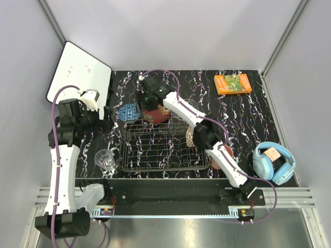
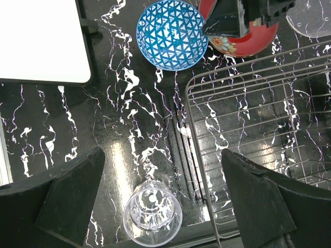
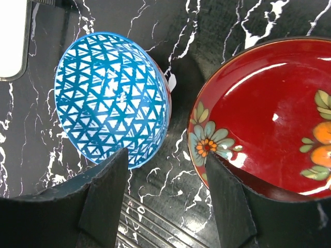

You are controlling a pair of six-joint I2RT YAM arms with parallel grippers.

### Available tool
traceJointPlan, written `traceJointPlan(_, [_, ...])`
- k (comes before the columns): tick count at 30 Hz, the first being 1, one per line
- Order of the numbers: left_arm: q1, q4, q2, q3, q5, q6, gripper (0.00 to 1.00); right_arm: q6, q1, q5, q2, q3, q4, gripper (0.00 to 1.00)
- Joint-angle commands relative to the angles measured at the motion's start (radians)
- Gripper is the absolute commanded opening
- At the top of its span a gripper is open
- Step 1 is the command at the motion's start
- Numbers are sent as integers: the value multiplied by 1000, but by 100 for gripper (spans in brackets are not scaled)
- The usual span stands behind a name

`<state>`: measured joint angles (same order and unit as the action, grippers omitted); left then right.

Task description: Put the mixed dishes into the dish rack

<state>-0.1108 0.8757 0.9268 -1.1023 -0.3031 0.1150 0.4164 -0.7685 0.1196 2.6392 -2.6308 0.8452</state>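
Black white-veined marble table (image 1: 248, 119) between plain pale-grey walls (image 1: 170, 31), soft even light

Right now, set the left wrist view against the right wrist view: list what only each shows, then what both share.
Left wrist only: the clear glass cup, the dish rack wires, and the open left gripper. Right wrist only: the red dish with its inside uncovered, orange flowers included. Both: the blue patterned bowl, that red dish beside it, the right gripper, a white board corner and the black marbled table.
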Motion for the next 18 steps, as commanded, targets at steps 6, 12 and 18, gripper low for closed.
traceJointPlan(6, [-4,-57,9,5,-45,-6,99,-2,0,74,28,-17,-74,68])
traceJointPlan(12, [-4,-63,14,9,-44,3,99,7,-2,92,53,-11,-90,65])
traceJointPlan(18, [-6,-64,9,10,-57,9,99,31,-2,132,65,6,-116,59])
